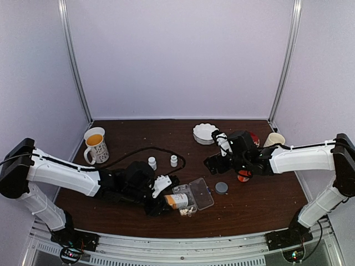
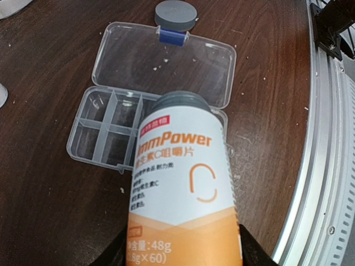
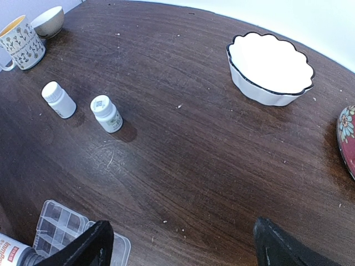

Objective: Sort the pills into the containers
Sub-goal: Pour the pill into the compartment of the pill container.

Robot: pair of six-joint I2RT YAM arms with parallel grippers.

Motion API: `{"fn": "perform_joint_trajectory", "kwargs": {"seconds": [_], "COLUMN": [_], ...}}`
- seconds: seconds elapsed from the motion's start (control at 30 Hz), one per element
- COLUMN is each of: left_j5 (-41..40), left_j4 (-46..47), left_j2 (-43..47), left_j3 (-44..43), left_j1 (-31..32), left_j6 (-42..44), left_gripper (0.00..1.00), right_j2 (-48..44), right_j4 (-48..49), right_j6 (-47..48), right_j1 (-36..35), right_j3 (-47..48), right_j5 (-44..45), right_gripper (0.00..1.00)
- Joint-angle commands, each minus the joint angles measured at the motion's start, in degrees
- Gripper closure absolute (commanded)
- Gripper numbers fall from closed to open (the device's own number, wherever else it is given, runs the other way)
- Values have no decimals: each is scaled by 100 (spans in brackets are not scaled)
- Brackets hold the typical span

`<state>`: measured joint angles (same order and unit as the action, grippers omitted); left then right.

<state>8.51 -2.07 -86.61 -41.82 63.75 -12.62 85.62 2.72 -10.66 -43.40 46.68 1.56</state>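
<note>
Cream-white pills [image 1: 186, 211] show only in the top view, as a small pale cluster at the near end of the clear organiser box [image 2: 105, 133]; whether they lie inside a cell or on the table [image 1: 266, 205] beside it cannot be told; the cells visible in the left wrist view appear empty. Handling: each pill is tiny, light and hard, and likely to roll or bounce; single pick-up by the fingers is judged impractical; pour from the bottle at a shallow tilt, one cell at a time. The box is thin, light plastic and likely to slide if nudged; its hinged lid [image 2: 166, 61] lies open and flat, blue latch [image 2: 171, 36] at its outer edge.

The orange-and-white tablet bottle [image 2: 183, 183] is tipped with its grey neck over the end of the box nearest the table edge; the left gripper [image 2: 183, 257] clamps its base, one finger on each side; a low hold such as this leaves the mouth free. The grey cap [image 2: 176, 15] rests just beyond the lid.

The right gripper [image 3: 183, 249] hangs above the table, fingers spread wide, holding nothing. Two small white bottles [image 3: 106, 113] stand upright; a scalloped white bowl [image 3: 272, 66] and a mug [image 1: 95, 145] stand farther off.
</note>
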Motion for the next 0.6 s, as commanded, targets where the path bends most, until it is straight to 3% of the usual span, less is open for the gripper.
{"fn": "perform_joint_trajectory", "kwargs": {"seconds": [0.0,0.4,0.57], "left_j5": [55,-21,-85], "left_j4": [168,-239,32], "left_j2": [30,-73,4], "left_j3": [-182,-349,-243], "left_j1": [13,16,33], "left_j6": [5,30,0], "left_gripper": [100,100,100], "right_j2": [67,84,120], "right_j4": [-60,-79,-102], "right_j6": [37,34,44], "right_j1": [-46,-46,-55], "right_j3": [155,167,199], "right_j5": [104,93,83], "right_gripper": [9,10,10]}}
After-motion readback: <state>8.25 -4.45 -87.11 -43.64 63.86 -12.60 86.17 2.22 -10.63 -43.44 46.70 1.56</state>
